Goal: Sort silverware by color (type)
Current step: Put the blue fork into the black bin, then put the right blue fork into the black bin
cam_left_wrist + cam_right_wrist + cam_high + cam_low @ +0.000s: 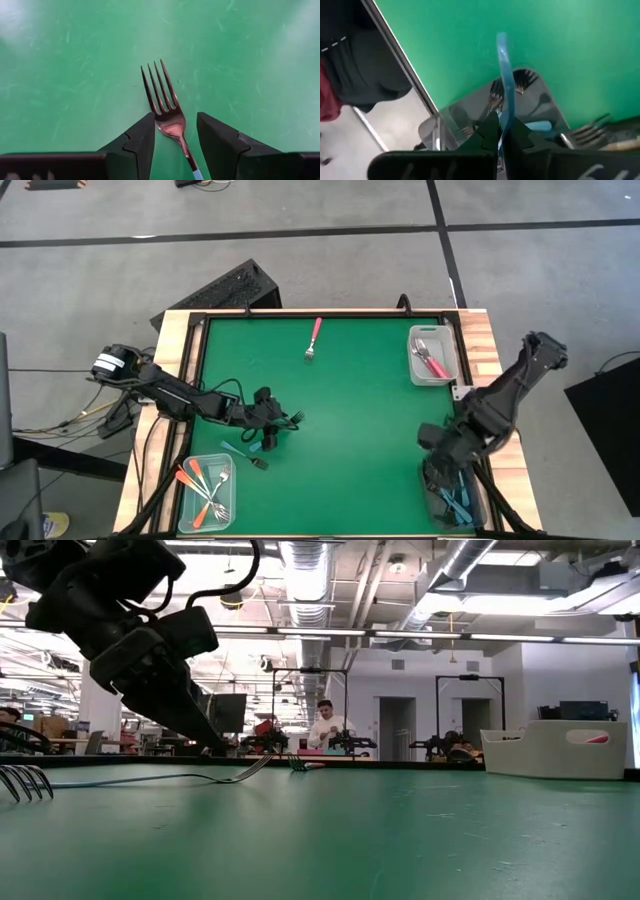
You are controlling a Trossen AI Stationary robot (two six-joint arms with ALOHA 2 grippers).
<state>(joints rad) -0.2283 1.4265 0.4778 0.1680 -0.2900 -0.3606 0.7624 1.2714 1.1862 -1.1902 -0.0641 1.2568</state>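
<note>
the green worktop (350, 400) carries three clear plastic bins at its edges. the left gripper (281, 420) sits low over the middle-left of the worktop with its two dark fingers (137, 142) spread apart, and a light blue-handled fork with silver tines (167, 112) lies flat between them, tines pointing away from the wrist; most of its handle is cut off under the gripper in the left wrist view, with only a sliver of blue showing. just beside that gripper, toward the near edge, a second light blue-handled fork (248, 455) lies on the worktop, touched by nothing. the right gripper (445, 455) hangs over the near-right clear bin (484, 502) and is closed on a light blue fork handle (503, 82) that sticks out past its fingertips; the tined end is hidden behind the fingers. below it more forks lie in that bin, though the arm covers much of it from above. a pink-red-handled fork (314, 340) lies alone near the far edge, well apart from both grippers. the far-right clear bin (414, 370) holds pink-red forks (432, 360), and the near-left clear bin (188, 520) holds orange forks (205, 490); their exact count is hard to make out.
</note>
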